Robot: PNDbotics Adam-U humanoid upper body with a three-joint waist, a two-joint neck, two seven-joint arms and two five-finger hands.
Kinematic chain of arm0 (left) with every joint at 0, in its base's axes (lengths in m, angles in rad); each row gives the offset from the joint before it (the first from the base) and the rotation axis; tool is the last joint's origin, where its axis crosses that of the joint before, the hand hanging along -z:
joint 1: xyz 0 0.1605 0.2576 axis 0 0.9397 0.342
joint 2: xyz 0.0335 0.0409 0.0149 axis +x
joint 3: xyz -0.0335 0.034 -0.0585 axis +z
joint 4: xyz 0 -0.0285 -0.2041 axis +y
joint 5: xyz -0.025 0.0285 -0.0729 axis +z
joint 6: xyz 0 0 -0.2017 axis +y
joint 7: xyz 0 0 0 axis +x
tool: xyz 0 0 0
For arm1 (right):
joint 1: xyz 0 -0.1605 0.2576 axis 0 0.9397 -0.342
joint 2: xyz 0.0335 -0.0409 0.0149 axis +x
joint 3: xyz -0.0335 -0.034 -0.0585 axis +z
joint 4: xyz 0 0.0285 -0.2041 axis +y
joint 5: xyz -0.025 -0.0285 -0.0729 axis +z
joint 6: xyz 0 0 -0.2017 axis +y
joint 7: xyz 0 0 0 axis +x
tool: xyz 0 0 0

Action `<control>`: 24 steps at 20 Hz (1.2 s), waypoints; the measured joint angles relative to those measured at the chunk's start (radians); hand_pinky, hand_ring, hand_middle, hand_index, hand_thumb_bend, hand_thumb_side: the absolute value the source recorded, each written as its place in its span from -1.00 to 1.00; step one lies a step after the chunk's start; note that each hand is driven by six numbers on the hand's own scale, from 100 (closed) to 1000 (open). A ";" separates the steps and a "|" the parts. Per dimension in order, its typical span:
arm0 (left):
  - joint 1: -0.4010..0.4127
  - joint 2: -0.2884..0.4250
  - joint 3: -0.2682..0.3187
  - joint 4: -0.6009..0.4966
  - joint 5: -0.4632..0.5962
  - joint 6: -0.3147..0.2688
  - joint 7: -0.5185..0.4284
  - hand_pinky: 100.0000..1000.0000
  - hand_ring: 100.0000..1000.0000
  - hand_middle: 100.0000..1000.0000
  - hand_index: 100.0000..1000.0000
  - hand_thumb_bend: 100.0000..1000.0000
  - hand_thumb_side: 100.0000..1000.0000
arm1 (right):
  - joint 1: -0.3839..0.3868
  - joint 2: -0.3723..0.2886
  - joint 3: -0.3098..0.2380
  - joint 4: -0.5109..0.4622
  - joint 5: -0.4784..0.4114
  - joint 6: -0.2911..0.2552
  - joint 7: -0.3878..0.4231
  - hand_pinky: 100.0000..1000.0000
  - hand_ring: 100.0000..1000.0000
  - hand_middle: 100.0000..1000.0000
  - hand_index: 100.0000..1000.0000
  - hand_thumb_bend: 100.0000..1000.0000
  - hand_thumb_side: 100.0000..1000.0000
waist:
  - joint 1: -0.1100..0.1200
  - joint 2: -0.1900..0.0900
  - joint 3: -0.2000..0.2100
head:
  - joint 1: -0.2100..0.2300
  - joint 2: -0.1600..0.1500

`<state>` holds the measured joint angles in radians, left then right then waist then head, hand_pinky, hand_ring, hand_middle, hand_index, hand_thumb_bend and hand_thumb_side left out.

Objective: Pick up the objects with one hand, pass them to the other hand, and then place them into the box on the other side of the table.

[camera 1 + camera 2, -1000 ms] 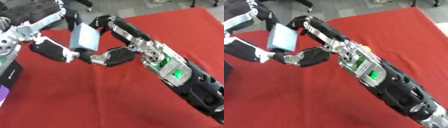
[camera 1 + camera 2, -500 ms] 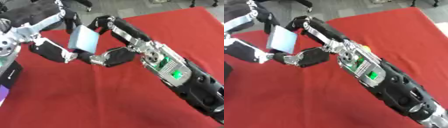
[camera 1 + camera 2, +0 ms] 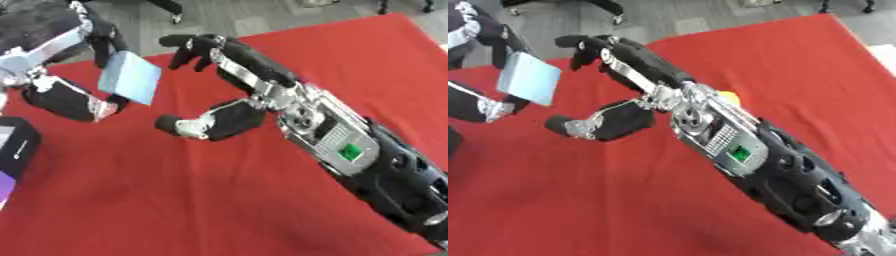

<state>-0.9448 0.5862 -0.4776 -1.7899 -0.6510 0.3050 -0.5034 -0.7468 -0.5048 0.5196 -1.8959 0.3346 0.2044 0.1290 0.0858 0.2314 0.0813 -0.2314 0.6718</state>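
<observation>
Handover, change noted: right hand [image 3: 219, 117] has let go of the pale blue block [image 3: 129, 78] and now sits apart from it, fingers spread open. Left hand [image 3: 83, 97] now carries the object alone, apparently pinched between thumb and fingers, drawn away toward the left.

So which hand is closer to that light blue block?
Left. The left hand is holding the block; the right hand is open beside it, apart.
</observation>
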 measured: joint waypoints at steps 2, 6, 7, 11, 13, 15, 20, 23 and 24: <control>0.009 0.008 0.004 0.000 0.000 0.004 0.005 0.41 0.18 -0.32 -0.35 -1.00 -0.96 | 0.000 0.000 0.000 0.000 0.000 0.002 -0.004 0.42 0.59 0.34 0.89 -0.13 -0.02 | 0.000 0.001 0.000 | 0.000 0.000; 0.042 0.036 0.026 -0.011 0.003 0.015 0.034 0.41 0.17 -0.32 -0.35 -0.99 -0.98 | 0.007 0.000 0.000 -0.001 0.004 0.004 -0.013 0.42 0.59 0.34 0.89 -0.16 -0.01 | 0.000 0.005 0.000 | -0.002 0.000; 0.053 0.046 0.036 -0.014 0.003 0.020 0.045 0.41 0.17 -0.32 -0.35 -0.99 -0.99 | 0.008 0.000 0.000 -0.001 0.004 0.006 -0.015 0.42 0.59 0.34 0.89 -0.17 0.00 | 0.000 0.005 0.000 | -0.002 0.000; 0.102 0.095 0.085 -0.019 0.003 0.041 0.100 0.41 0.15 -0.34 -0.36 -1.00 -1.00 | 0.008 0.000 0.000 -0.002 0.005 0.006 -0.018 0.42 0.59 0.35 0.89 -0.20 0.01 | 0.000 0.005 0.000 | 0.001 0.000; 0.134 0.120 0.118 -0.018 0.004 0.057 0.135 0.41 0.14 -0.35 -0.36 -1.00 -1.00 | 0.009 -0.001 0.000 -0.002 0.005 0.006 -0.019 0.43 0.60 0.35 0.89 -0.23 0.00 | 0.000 0.005 0.001 | 0.012 0.000; 0.169 0.145 0.153 -0.017 0.012 0.075 0.174 0.40 0.13 -0.36 -0.37 -1.00 -0.99 | 0.009 -0.001 0.000 -0.004 0.005 0.007 -0.020 0.44 0.60 0.35 0.88 -0.25 0.00 | 0.000 0.005 0.003 | 0.033 0.000; 0.224 0.178 0.228 -0.005 0.053 0.116 0.256 0.40 0.12 -0.38 -0.38 -1.00 -0.99 | 0.018 -0.003 -0.001 -0.017 0.001 0.012 -0.022 0.44 0.60 0.36 0.88 -0.31 0.00 | 0.000 0.005 0.005 | 0.097 -0.001; 0.256 0.192 0.260 0.021 0.061 0.134 0.288 0.41 0.13 -0.37 -0.37 -1.00 -0.98 | 0.023 -0.005 -0.001 -0.022 -0.005 0.016 -0.025 0.44 0.60 0.36 0.87 -0.33 -0.02 | 0.000 0.005 0.005 | 0.135 -0.002; 0.266 0.197 0.267 0.033 0.061 0.139 0.294 0.41 0.13 -0.36 -0.37 -1.00 -0.98 | 0.026 -0.007 -0.002 -0.024 -0.006 0.018 -0.026 0.44 0.60 0.36 0.87 -0.33 -0.01 | -0.001 0.005 0.005 | 0.146 -0.002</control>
<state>-0.6783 0.7834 -0.2104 -1.7565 -0.5904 0.4435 -0.2094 -0.7209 -0.5120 0.5180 -1.9202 0.3290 0.2226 0.1030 0.0853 0.2366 0.0863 -0.0857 0.6701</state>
